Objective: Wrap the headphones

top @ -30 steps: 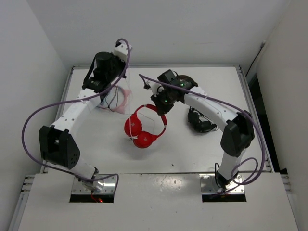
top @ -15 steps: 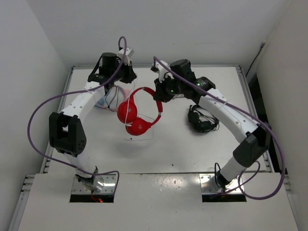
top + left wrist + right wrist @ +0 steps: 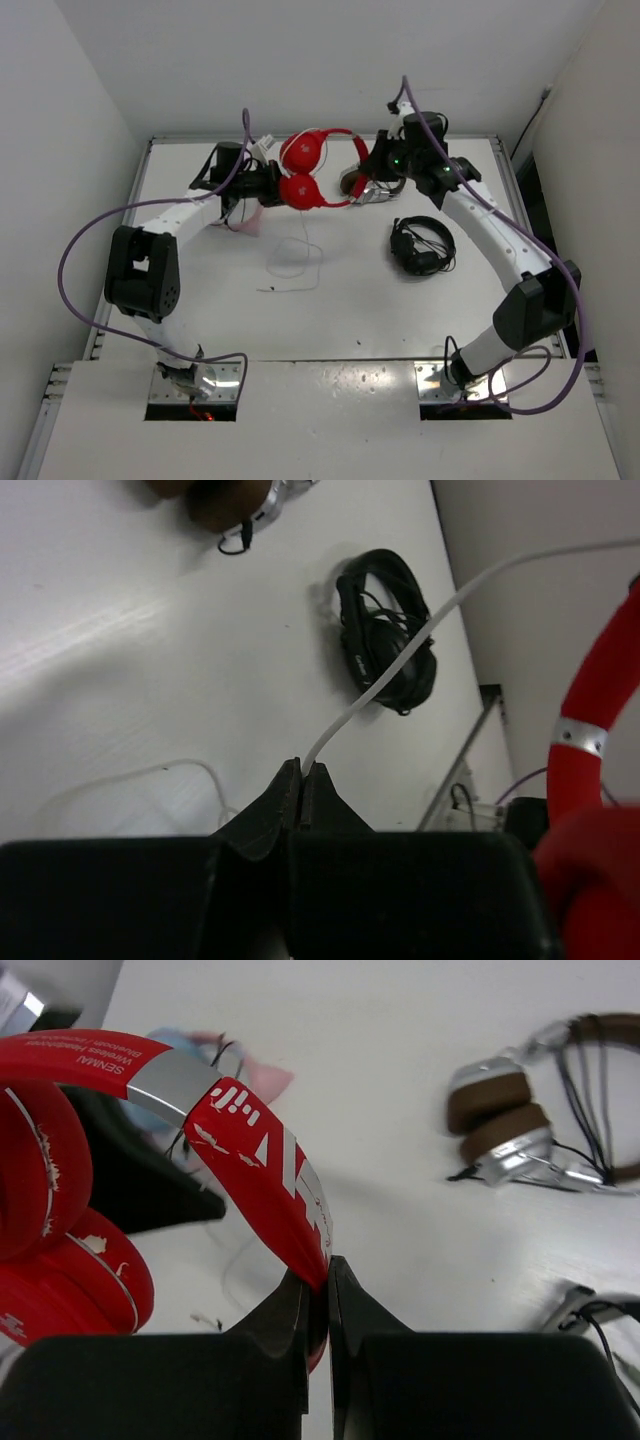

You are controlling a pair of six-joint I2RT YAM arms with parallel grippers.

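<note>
The red headphones (image 3: 312,168) hang in the air over the back of the table, ear cups together at the left. My right gripper (image 3: 362,162) is shut on the red headband (image 3: 255,1150), seen pinched at the jaws in the right wrist view (image 3: 320,1278). My left gripper (image 3: 272,186) sits just left of the ear cups and is shut on the thin white cable (image 3: 395,660), which runs from its jaws (image 3: 301,773) up to the right. The rest of the cable (image 3: 295,255) loops slack down onto the table.
Black headphones (image 3: 420,246) with a coiled cable lie at the right middle, also in the left wrist view (image 3: 385,630). Brown-and-silver headphones (image 3: 520,1130) lie at the back under the right wrist (image 3: 368,190). A pink-and-blue item (image 3: 250,215) lies below the left arm.
The right gripper has lifted the red headphones off the table's middle and carried them up and back. The left gripper has swung right to the ear cups and holds the white cable.
</note>
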